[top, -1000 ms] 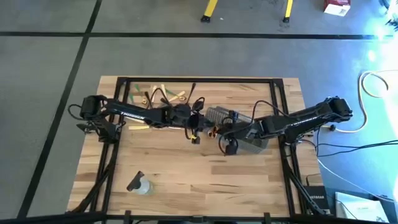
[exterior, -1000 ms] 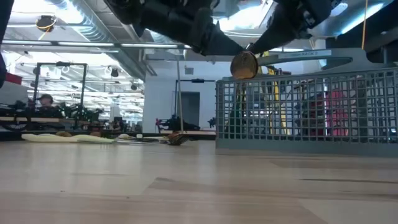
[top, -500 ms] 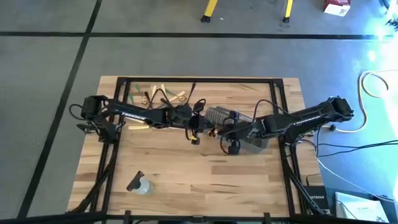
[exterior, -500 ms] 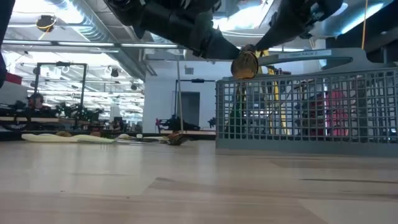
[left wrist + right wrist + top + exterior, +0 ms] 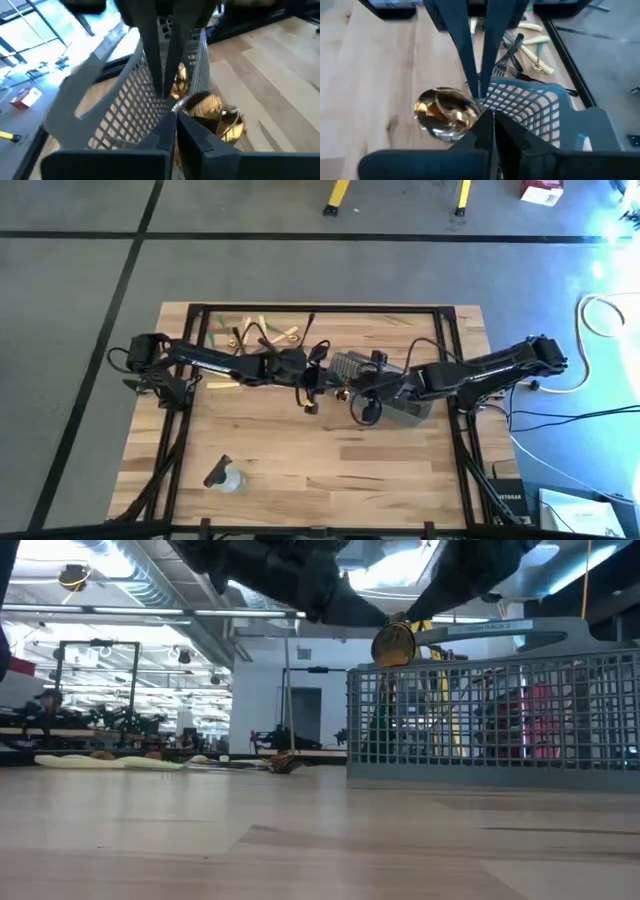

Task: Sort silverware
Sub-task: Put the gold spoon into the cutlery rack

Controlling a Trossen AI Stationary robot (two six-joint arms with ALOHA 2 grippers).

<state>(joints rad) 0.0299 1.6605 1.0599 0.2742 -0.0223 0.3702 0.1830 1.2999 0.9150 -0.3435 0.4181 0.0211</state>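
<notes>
My left gripper (image 5: pixel 172 112) and right gripper (image 5: pixel 481 114) both pinch one gold spoon (image 5: pixel 393 644), just above the basket's (image 5: pixel 500 715) near edge.

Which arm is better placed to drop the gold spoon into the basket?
Right, probably: left gripper and right gripper both seem to pinch the gold spoon beside the basket, but the right arm spans it.

Little readable text anywhere.
The red-and-white cardboard box (image 5: pixel 541 191) on the floor beyond the tabletop's far right corner bears print too small to read, and the dark box (image 5: pixel 507 498) beside its near right corner reads "NETGEAR".
</notes>
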